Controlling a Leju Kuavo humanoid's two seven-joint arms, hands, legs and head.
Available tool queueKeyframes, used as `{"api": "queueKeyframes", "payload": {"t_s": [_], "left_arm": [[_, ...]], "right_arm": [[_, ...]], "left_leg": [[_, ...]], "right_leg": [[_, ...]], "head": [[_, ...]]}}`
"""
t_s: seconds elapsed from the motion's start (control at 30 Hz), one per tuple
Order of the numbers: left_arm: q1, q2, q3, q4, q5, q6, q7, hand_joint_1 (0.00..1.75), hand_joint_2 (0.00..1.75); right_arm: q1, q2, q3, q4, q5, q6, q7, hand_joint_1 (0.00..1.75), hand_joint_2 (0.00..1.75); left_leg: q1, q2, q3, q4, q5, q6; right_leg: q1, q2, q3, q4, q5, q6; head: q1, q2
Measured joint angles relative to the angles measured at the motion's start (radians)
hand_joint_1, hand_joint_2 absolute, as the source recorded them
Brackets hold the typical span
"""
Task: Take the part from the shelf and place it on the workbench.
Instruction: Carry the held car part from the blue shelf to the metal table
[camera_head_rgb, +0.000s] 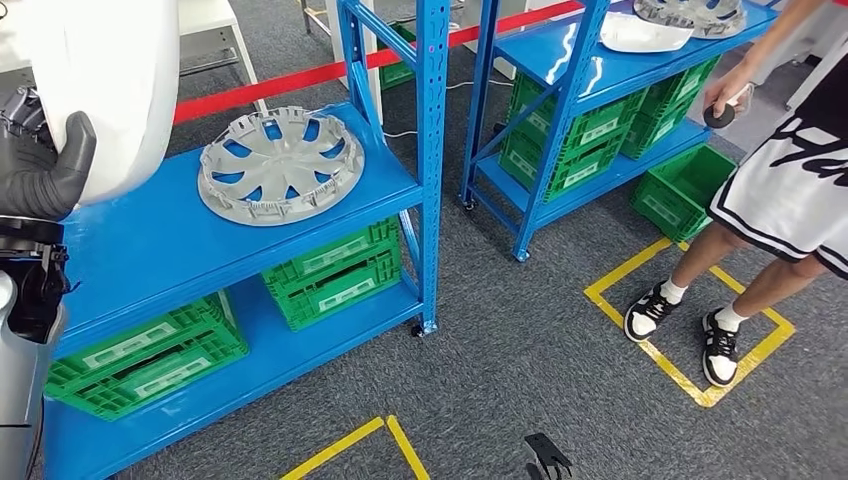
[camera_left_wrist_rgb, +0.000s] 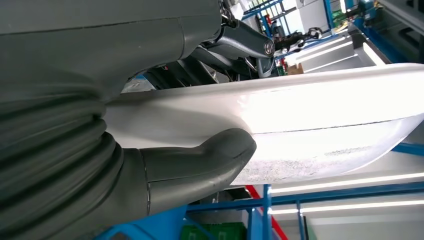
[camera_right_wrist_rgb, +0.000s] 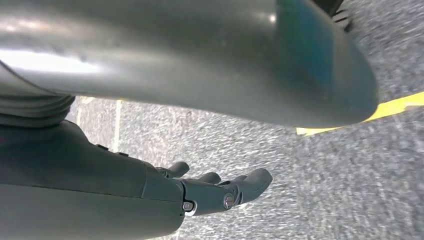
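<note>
One white part (camera_head_rgb: 110, 80) is gripped by the left hand (camera_head_rgb: 45, 165), off the shelf (camera_head_rgb: 160, 240); table placement remains. Right hand (camera_right_wrist_rgb: 220, 187) hangs loosely open, nothing held.

The white part (camera_head_rgb: 105, 80) runs off the head view's top edge, and the left hand (camera_head_rgb: 45, 165) gripping it is cut by the left edge. The person (camera_head_rgb: 780, 180) is cropped above the waist. The carpet (camera_right_wrist_rgb: 325, 190) is motion-blurred in the right wrist view
</note>
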Motion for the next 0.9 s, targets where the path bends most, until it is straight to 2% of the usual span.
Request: {"api": "queueKeyframes", "payload": {"t_s": [0.03, 0.07, 0.13, 0.17, 0.2, 0.27, 0.3, 0.33, 0.37, 0.4, 0.43, 0.47, 0.5, 0.53, 0.57, 0.6, 0.63, 0.67, 0.7, 0.77, 0.8, 0.83, 0.9], "left_arm": [[0.005, 0.011, 0.000, -0.001, -0.002, 0.002, -0.001, 1.75, 1.75], [0.011, 0.026, 0.000, -0.004, -0.003, 0.003, -0.004, 1.75, 1.75], [0.019, 0.062, 0.003, -0.014, -0.003, 0.002, -0.011, 1.75, 1.75], [0.021, 0.077, 0.004, -0.017, -0.003, 0.001, -0.015, 1.75, 1.75], [0.022, 0.089, 0.005, -0.019, -0.002, 0.001, -0.017, 1.75, 1.75], [0.025, 0.107, 0.005, -0.019, -0.002, 0.002, -0.018, 1.75, 1.75], [0.026, 0.117, 0.005, -0.018, 0.000, 0.002, -0.019, 1.75, 1.75], [0.027, 0.129, 0.005, -0.017, 0.004, 0.002, -0.022, 1.75, 1.75], [0.028, 0.143, 0.005, -0.016, 0.010, 0.003, -0.026, 1.75, 1.75], [0.029, 0.157, 0.005, -0.014, 0.016, 0.003, -0.031, 1.75, 1.75], [0.031, 0.169, 0.005, -0.012, 0.021, 0.003, -0.036, 1.75, 1.75], [0.034, 0.180, 0.005, -0.010, 0.025, 0.003, -0.039, 1.75, 1.75], [0.037, 0.187, 0.005, -0.008, 0.027, 0.003, -0.041, 1.75, 1.75], [0.039, 0.191, 0.005, -0.007, 0.028, 0.003, -0.041, 1.75, 1.75], [0.040, 0.194, 0.005, -0.007, 0.029, 0.003, -0.041, 1.75, 1.75], [0.038, 0.196, 0.005, -0.008, 0.029, 0.003, -0.041, 1.75, 1.75], [0.036, 0.198, 0.005, -0.011, 0.029, 0.003, -0.041, 1.75, 1.75], [0.032, 0.200, 0.005, -0.013, 0.029, 0.002, -0.042, 1.75, 1.75], [0.029, 0.202, 0.005, -0.014, 0.029, 0.002, -0.042, 1.75, 1.75], [0.026, 0.205, 0.005, -0.013, 0.030, 0.002, -0.042, 1.75, 1.75], [0.025, 0.205, 0.005, -0.012, 0.030, 0.002, -0.042, 1.75, 1.75], [0.024, 0.205, 0.004, -0.010, 0.030, 0.002, -0.042, 1.75, 1.75], [0.022, 0.205, 0.004, -0.007, 0.030, 0.003, -0.042, 1.75, 1.75]], "right_arm": [[0.000, 0.000, 0.000, 0.000, 0.009, 0.000, -0.007, 0.00, 0.00], [-0.002, 0.000, 0.001, 0.000, 0.017, 0.000, -0.015, 0.00, 0.00], [-0.004, -0.002, 0.002, 0.000, 0.027, 0.000, -0.024, 0.00, 0.00], [-0.005, -0.002, 0.003, 0.000, 0.029, 0.000, -0.026, 0.00, 0.00], [-0.004, -0.003, 0.003, 0.000, 0.030, 0.000, -0.026, 0.00, 0.00], [-0.003, -0.004, 0.004, 0.000, 0.036, 0.000, -0.028, 0.00, 0.00], [-0.005, -0.004, 0.005, 0.000, 0.040, 0.000, -0.030, 0.00, 0.00], [-0.007, -0.006, 0.008, 0.000, 0.045, 0.000, -0.033, 0.00, 0.00], [-0.009, -0.007, 0.012, 0.000, 0.049, 0.000, -0.034, 0.00, 0.00], [-0.009, -0.009, 0.015, 0.000, 0.052, 0.000, -0.034, 0.00, 0.00], [-0.008, -0.010, 0.018, 0.000, 0.054, 0.000, -0.031, 0.00, 0.00], [-0.007, -0.010, 0.020, 0.000, 0.055, 0.000, -0.027, 0.00, 0.00], [-0.006, -0.011, 0.021, 0.000, 0.056, 0.000, -0.024, 0.00, 0.00], [-0.006, -0.011, 0.021, 0.000, 0.056, 0.000, -0.021, 0.00, 0.00], [-0.008, -0.011, 0.021, 0.000, 0.055, 0.000, -0.021, 0.00, 0.00], [-0.009, -0.011, 0.021, 0.000, 0.054, 0.000, -0.021, 0.00, 0.00], [-0.010, -0.011, 0.021, 0.000, 0.054, 0.000, -0.021, 0.00, 0.00], [-0.011, -0.011, 0.022, 0.000, 0.053, 0.000, -0.021, 0.00, 0.00], [-0.011, -0.011, 0.022, 0.000, 0.052, 0.000, -0.022, 0.00, 0.00], [-0.009, -0.012, 0.022, 0.000, 0.052, 0.000, -0.022, 0.00, 0.00], [-0.008, -0.012, 0.022, 0.000, 0.052, 0.000, -0.022, 0.00, 0.00], [-0.007, -0.012, 0.022, 0.000, 0.051, 0.003, -0.023, 0.00, 0.00], [-0.007, -0.013, 0.022, 0.000, 0.049, 0.009, -0.023, 0.00, 0.00]], "left_leg": [[0.002, 0.001, -0.016, 0.006, 0.008, -0.004], [0.004, 0.002, -0.031, 0.014, 0.016, -0.010], [0.003, 0.006, -0.057, 0.033, 0.026, -0.023], [0.002, 0.008, -0.064, 0.039, 0.032, -0.030], [0.002, 0.008, -0.067, 0.041, 0.038, -0.036], [0.005, 0.005, -0.072, 0.040, 0.045, -0.048], [0.008, 0.003, -0.078, 0.052, 0.025, -0.054], [0.010, 0.001, -0.088, 0.080, -0.011, -0.059], [0.011, 0.000, -0.100, 0.127, -0.063, -0.065], [0.012, -0.001, -0.112, 0.187, -0.112, -0.069], [0.012, -0.001, -0.119, 0.245, -0.143, -0.071], [0.012, -0.001, -0.118, 0.287, -0.154, -0.072], [0.012, -0.002, -0.106, 0.303, -0.144, -0.070], [0.012, -0.002, -0.076, 0.284, -0.121, -0.067], [0.011, -0.003, -0.032, 0.237, -0.100, -0.061], [0.009, -0.003, 0.024, 0.168, -0.097, -0.054], [0.006, -0.004, 0.073, 0.101, -0.105, -0.049], [0.002, -0.004, 0.103, 0.051, -0.115, -0.044], [-0.003, -0.005, 0.116, 0.020, -0.123, -0.040], [-0.005, -0.002, 0.107, 0.004, -0.103, -0.028], [-0.003, 0.001, 0.102, -0.003, -0.089, -0.020], [-0.001, 0.003, 0.093, -0.009, -0.073, -0.011], [0.001, 0.005, 0.064, -0.011, -0.043, 0.000]], "right_leg": [[-0.002, 0.000, 0.031, -0.026, 0.026, 0.002], [-0.004, -0.001, 0.077, -0.082, 0.041, 0.005], [-0.002, 0.002, 0.159, -0.200, 0.033, -0.002], [0.000, 0.004, 0.178, -0.233, 0.020, -0.008], [0.003, 0.004, 0.181, -0.243, 0.016, -0.018], [0.003, -0.002, 0.169, -0.243, 0.030, -0.035], [0.003, -0.005, 0.161, -0.245, 0.041, -0.044], [0.002, -0.007, 0.151, -0.247, 0.053, -0.052], [0.002, -0.008, 0.140, -0.248, 0.065, -0.057], [0.002, -0.007, 0.126, -0.248, 0.077, -0.060], [0.003, -0.006, 0.112, -0.247, 0.088, -0.061], [0.004, -0.005, 0.097, -0.247, 0.100, -0.060], [0.005, -0.005, 0.082, -0.246, 0.111, -0.059], [0.006, -0.006, 0.068, -0.246, 0.123, -0.057], [0.007, -0.006, 0.054, -0.246, 0.135, -0.055], [0.009, -0.007, 0.043, -0.246, 0.146, -0.052], [0.009, -0.007, 0.035, -0.247, 0.157, -0.048], [0.008, -0.008, 0.031, -0.251, 0.169, -0.043], [0.007, -0.008, 0.030, -0.257, 0.182, -0.036], [0.003, -0.006, 0.029, -0.271, 0.203, -0.023], [0.003, -0.005, 0.024, -0.267, 0.192, -0.017], [0.004, -0.004, 0.016, -0.247, 0.161, -0.013], [0.006, -0.004, -0.010, -0.146, 0.056, -0.008]], "head": [[0.000, 0.000], [0.002, 0.000], [0.005, 0.000], [0.005, 0.000], [0.005, 0.000], [0.003, 0.000], [0.003, 0.000], [0.002, 0.000], [0.002, 0.000], [0.001, 0.000], [0.000, 0.000], [0.000, 0.000], [0.000, 0.000], [0.000, 0.000], [0.000, 0.000], [0.000, 0.000], [0.002, 0.000], [0.002, 0.000], [0.002, 0.000], [0.000, 0.000], [0.000, 0.000], [0.002, 0.000], [0.005, 0.000]]}}
